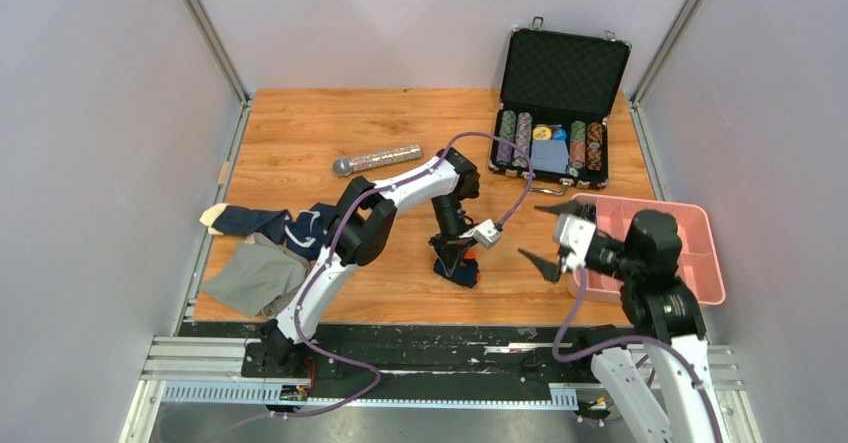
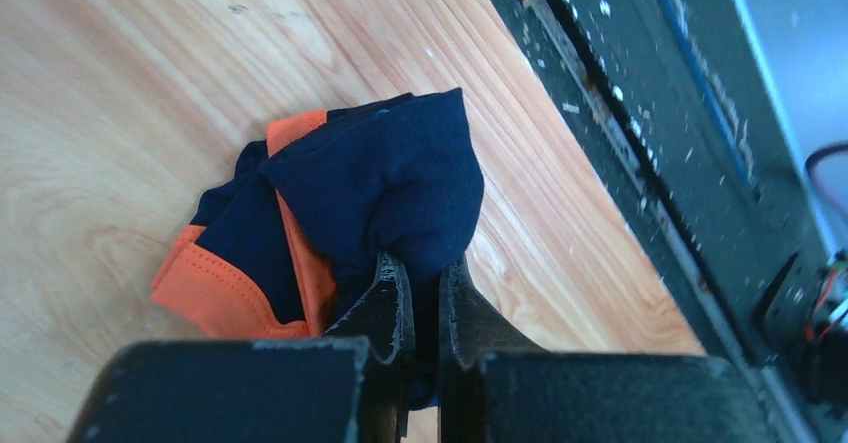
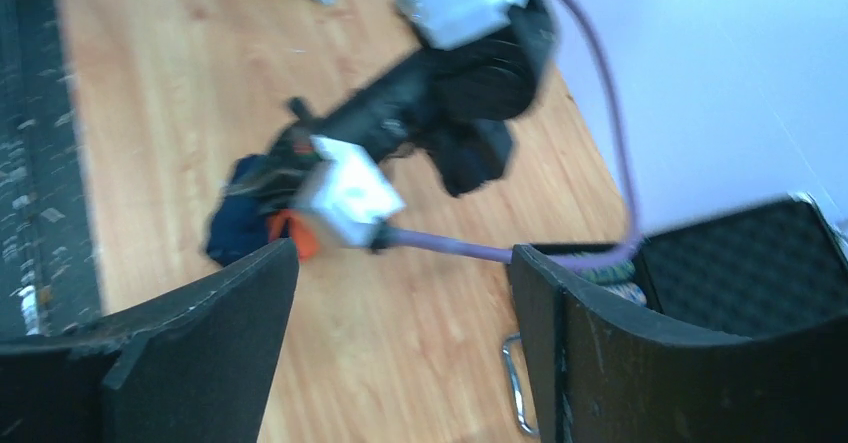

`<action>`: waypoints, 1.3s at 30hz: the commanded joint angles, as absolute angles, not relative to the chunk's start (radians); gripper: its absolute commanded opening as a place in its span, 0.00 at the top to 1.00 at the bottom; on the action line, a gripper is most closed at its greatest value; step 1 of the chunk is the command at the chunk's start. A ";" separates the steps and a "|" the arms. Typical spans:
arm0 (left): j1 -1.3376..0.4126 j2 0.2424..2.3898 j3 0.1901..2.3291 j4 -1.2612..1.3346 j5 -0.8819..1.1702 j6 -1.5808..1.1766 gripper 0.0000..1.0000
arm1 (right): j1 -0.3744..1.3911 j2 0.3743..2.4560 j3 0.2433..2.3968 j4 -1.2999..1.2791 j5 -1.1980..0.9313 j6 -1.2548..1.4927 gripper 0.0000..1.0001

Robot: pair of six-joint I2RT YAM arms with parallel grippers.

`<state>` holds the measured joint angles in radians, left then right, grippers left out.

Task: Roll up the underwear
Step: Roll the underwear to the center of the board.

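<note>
Wooden tabletop point(image 1: 300, 133) carries the orange-trimmed navy briefs point(image 2: 390, 178), bunched and pinched by the left gripper point(image 2: 425, 273), jaws narrow. Well to its left lies the striped navy pair point(image 1: 255, 221); to its right, the right gripper point(image 1: 540, 233) hangs spread wide.

A warm orange-brown wood-grain tabletop point(image 1: 300, 123) sits in a booth closed in by plain, pale grey-lilac wall panels point(image 1: 90, 163) on the left, back and right. Slim silver metal posts point(image 1: 205, 28) climb the rear corners. Along the near edge runs a scuffed black base plate point(image 1: 450, 348) above a ribbed aluminium rail point(image 1: 200, 368). The light is soft and even, perhaps from overhead.
</note>
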<state>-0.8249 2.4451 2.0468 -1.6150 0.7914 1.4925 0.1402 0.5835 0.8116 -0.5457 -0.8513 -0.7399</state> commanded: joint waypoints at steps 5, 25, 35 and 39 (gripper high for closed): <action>-0.812 2.675 2.146 -1.660 0.872 1.246 1.00 | 0.374 0.661 0.684 -0.767 -0.840 -0.924 0.24; -0.755 2.700 2.088 -1.606 1.023 1.142 0.99 | 0.604 1.051 0.476 -0.167 -0.566 -0.795 0.31; -0.738 2.698 2.074 -1.580 1.086 1.099 0.97 | 0.611 1.239 0.507 -0.166 -0.599 -0.812 0.40; -0.714 2.668 2.036 -1.513 1.094 1.046 0.95 | 0.611 1.311 0.554 -0.163 -0.593 -0.799 0.42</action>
<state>-0.7204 2.6175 2.0972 -1.6112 1.2522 1.0771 0.6041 1.2556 0.4946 -0.1741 -0.5838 -0.8196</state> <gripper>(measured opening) 0.052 0.588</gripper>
